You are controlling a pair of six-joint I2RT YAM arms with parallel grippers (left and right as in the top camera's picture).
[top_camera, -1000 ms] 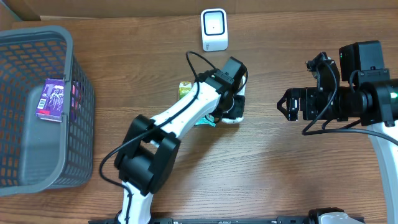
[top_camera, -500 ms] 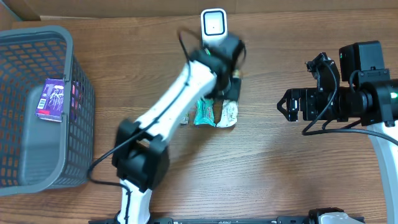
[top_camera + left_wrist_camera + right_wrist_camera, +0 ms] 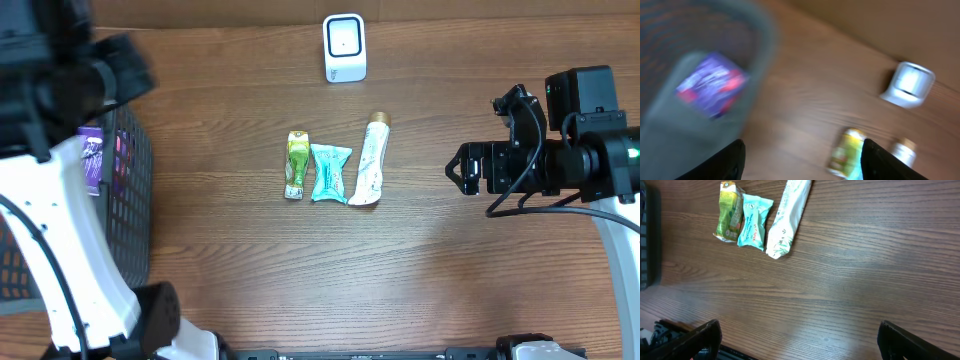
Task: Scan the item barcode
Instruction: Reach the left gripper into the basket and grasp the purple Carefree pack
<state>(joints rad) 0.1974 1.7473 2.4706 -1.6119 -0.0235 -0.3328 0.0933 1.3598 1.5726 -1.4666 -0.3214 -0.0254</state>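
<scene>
Three items lie side by side mid-table: a green pouch, a teal packet and a white tube. The white barcode scanner stands behind them at the far edge. My left gripper is open and holds nothing. It is motion-blurred, high above the grey basket, and its view takes in the scanner and the green pouch. My right gripper hangs open and empty to the right of the items, which its view shows as tube, teal packet and pouch.
A purple packet lies inside the basket at the table's left side. The blurred left arm covers the top left corner of the overhead view. Bare wood lies between the items and the right arm.
My left gripper opened with nothing in it; the white tube still lies beside the teal packet. The left arm swung fast from the table's middle to above the basket. The right arm stayed still.
</scene>
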